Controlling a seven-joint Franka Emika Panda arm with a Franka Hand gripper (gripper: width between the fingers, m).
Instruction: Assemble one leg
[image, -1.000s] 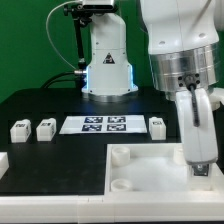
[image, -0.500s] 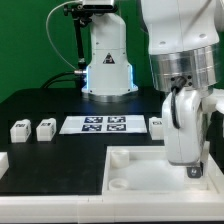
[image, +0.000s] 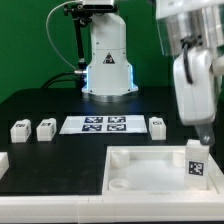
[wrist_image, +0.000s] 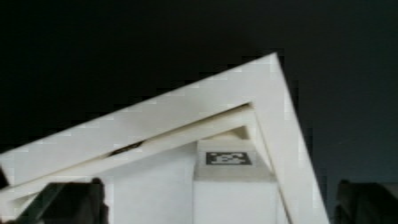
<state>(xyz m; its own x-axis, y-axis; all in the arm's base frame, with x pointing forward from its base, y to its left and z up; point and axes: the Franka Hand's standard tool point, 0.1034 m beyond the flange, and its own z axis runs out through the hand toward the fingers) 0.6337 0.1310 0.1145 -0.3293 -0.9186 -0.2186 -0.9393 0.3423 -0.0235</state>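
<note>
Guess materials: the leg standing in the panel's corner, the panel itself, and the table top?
The leg: likely white plastic, matte, with a printed black-and-white tag on one face. The panel: same matte white look with a molded rim and round sockets, probably plastic. The table top: black, with no glare, possibly cloth or a mat; can't tell which.

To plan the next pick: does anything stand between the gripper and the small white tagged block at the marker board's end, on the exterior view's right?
Nothing visible does. The gripper hangs over the large white rimmed panel; that small white plastic leg lies on the black table past its rim.
</note>
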